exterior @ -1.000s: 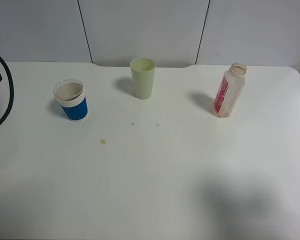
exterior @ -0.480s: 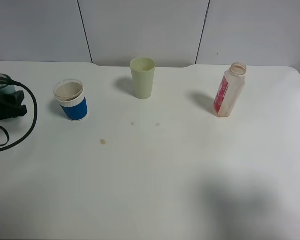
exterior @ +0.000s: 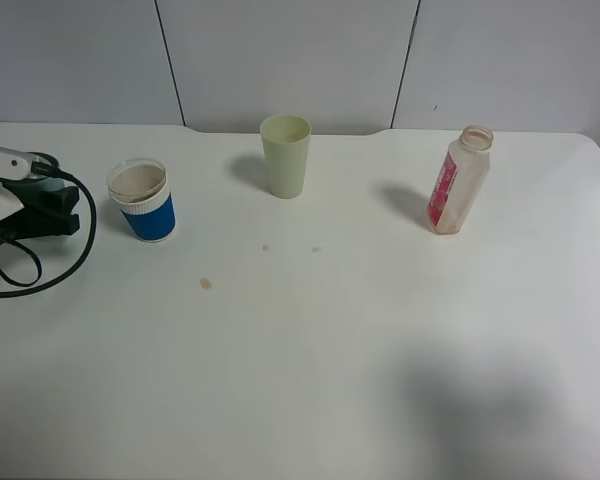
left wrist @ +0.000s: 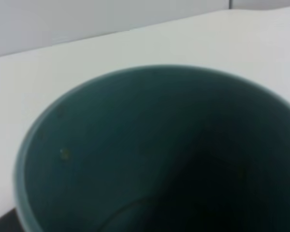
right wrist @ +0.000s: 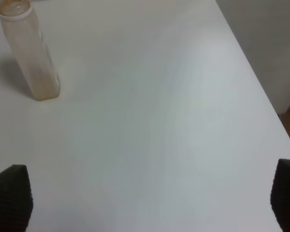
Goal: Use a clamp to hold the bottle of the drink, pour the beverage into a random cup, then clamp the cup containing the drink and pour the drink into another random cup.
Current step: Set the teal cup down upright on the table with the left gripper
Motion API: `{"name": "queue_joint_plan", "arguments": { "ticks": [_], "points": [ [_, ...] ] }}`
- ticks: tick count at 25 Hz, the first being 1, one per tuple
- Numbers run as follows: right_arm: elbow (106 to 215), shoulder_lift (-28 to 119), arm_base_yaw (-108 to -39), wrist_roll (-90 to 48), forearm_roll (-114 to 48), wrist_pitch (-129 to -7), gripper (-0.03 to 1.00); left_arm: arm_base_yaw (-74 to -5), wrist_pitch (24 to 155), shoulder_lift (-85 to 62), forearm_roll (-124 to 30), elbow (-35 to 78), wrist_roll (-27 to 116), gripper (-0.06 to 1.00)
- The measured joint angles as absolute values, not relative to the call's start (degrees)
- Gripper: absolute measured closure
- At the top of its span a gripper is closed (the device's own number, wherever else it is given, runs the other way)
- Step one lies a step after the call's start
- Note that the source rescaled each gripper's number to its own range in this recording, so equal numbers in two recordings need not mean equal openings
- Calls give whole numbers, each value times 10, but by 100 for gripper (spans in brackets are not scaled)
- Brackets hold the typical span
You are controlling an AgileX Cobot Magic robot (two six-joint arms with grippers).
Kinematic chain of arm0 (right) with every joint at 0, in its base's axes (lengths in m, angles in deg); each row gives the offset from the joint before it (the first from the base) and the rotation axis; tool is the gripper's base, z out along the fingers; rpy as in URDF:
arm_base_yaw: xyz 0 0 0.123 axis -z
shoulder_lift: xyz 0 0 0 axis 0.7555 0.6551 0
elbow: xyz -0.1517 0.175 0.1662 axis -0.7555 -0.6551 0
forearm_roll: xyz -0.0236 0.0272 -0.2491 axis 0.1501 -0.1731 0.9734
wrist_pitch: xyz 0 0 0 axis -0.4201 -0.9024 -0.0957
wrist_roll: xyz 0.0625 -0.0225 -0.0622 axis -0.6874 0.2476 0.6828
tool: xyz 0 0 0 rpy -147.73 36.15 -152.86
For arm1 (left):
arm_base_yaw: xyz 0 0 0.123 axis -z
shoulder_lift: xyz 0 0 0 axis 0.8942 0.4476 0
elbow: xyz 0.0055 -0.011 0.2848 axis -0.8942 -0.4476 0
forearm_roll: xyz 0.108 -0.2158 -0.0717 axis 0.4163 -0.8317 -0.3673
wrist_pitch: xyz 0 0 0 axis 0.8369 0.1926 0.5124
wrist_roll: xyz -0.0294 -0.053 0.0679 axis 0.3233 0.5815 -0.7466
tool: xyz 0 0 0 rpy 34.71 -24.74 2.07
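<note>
The bottle of the drink [exterior: 458, 180] stands upright at the right rear of the white table, uncapped, with a red-pink label. A blue-and-white cup [exterior: 145, 205] stands at the left, and a pale yellow-green cup [exterior: 285, 155] at the rear centre. My left gripper [exterior: 70, 213], a white housing with black jaws, sits low just left of the blue cup and apart from it, its jaws holding a dark teal cup. A dark teal round hollow [left wrist: 135, 145] fills the left wrist view and hides the fingers. My right gripper [right wrist: 147, 198] is open and empty, some way from the bottle [right wrist: 31, 53].
A black cable [exterior: 30, 275] loops on the table beside the left gripper. Small brown stains [exterior: 206, 284] mark the table in front of the cups. The table's right edge [right wrist: 261, 92] runs close to the right gripper, with floor beyond it.
The left arm has come in from the left edge and moved right, toward the blue cup. The standing cups and bottle have not moved.
</note>
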State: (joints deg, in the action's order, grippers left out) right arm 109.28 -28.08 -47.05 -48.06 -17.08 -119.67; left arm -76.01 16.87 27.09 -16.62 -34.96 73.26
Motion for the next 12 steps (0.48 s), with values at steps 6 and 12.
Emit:
{"name": "queue_joint_plan", "arguments": {
  "ticks": [6, 12],
  "points": [
    [1093, -281, -470, -481, -171, -1197, -1, -760, 169, 305, -156, -306, 744, 94],
    [1093, -281, -470, -481, -171, -1197, -1, -760, 169, 338, -136, -260, 766, 94]
  ]
}}
